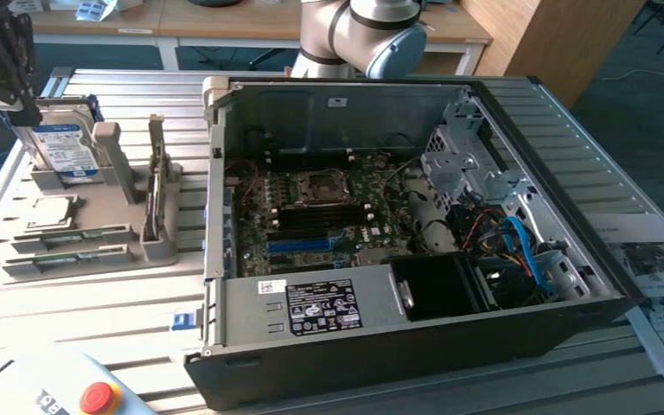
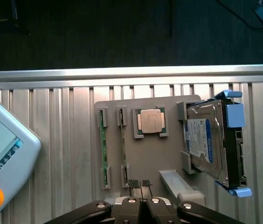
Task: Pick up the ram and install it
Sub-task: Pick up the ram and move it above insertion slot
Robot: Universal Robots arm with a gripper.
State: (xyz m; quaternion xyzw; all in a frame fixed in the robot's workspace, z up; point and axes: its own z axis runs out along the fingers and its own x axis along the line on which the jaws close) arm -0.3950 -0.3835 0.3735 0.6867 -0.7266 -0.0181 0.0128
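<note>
My gripper (image 2: pixel 140 183) hangs above the grey parts fixture (image 2: pixel 168 161) with its fingers pressed together and nothing between them, so I judge the pick has not started. The ram (image 2: pixel 123 144) stands on its long edge in its slot below the tool, one end close under the closed tips and its length running away from them. A second stick (image 2: pixel 104 149) lies parallel just beside it, on the side away from the processor (image 2: pixel 151 120). To do this well, I think the jaws must be opened while the tool is high. I would centre them along the stick with the pads across its thin width, then come down straight, because the neighbouring stick and the slot's end clips leave little room for a skewed approach. The lift should also be vertical until the board clears the clips. On the processor side, farther off, the hard drive (image 2: pixel 206 144) stands tall in its cradle, and I count it the main thing to avoid. In the exterior view a thin card (image 1: pixel 156 169) stands on edge in the fixture. The teach pendant (image 2: pixel 0 154) lies on the opposite side, well apart. Past the fixture the slatted table (image 2: pixel 52 121) ends at an edge. The open computer case (image 1: pixel 211 173) sits across the fixture from the tool, with free air above it.
</note>
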